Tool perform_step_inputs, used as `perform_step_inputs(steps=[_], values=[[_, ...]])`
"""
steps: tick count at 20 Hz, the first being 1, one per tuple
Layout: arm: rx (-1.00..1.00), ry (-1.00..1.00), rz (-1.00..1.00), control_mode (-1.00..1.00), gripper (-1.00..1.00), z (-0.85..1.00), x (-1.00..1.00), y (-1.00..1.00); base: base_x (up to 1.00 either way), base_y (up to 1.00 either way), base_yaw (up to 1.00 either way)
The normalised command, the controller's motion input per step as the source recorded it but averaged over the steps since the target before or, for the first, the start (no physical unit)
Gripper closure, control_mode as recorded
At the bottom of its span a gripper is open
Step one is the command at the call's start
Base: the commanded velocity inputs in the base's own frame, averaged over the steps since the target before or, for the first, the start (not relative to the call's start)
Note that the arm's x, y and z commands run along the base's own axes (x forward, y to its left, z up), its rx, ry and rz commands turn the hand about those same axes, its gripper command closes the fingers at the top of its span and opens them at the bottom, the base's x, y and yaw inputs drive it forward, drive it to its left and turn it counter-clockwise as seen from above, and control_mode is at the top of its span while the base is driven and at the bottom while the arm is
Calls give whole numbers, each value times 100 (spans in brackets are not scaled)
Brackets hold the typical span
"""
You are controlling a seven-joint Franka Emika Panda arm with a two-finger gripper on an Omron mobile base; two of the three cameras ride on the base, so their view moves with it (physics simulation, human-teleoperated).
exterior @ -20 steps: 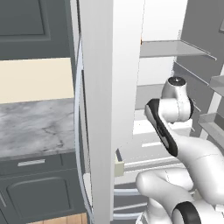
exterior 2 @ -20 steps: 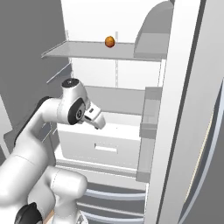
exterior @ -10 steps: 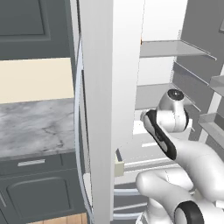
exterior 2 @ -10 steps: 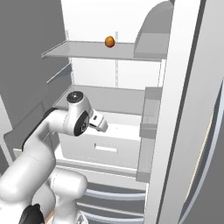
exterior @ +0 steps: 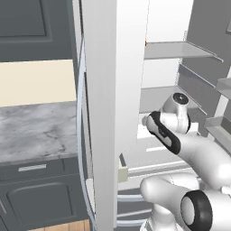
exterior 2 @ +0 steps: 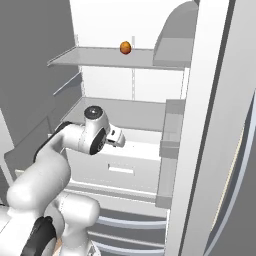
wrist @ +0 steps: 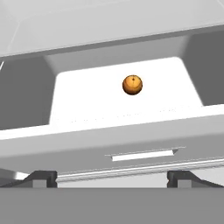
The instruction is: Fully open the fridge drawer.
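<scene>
Counting what the fridge holds: one fridge drawer [exterior 2: 122, 167], white and low in the compartment, with one small pale handle [wrist: 144, 155] at the middle of its flat front. In the hand view the drawer stands partly pulled out, and one orange ball [wrist: 132, 85] lies on its white floor. A second orange ball [exterior 2: 125, 47] sits on the upper grey shelf [exterior 2: 95, 57]; a second grey shelf [exterior 2: 130, 107] lies just above the drawer. The gripper [wrist: 112, 177] hangs in front of the drawer, higher than the handle, its two fingers [wrist: 41, 176] spread wide and holding nothing. Left of the fridge, a grey marbled surface [exterior: 36, 131] tops one dark cabinet drawer [exterior: 34, 168].
</scene>
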Motion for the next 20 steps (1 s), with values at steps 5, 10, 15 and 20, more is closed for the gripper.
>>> perform_step_inputs(steps=[5, 10, 15, 20], values=[[0, 0, 1, -100, -100, -14, 24, 2, 0, 0, 0], [0, -3, 0, -100, -100, -28, 27, 0, 0, 0, 0], [0, -5, 0, -100, -100, -33, 15, 0, 0, 0, 0], [0, 1, 0, -100, -100, -26, 0, 0, 0, 0, 0]])
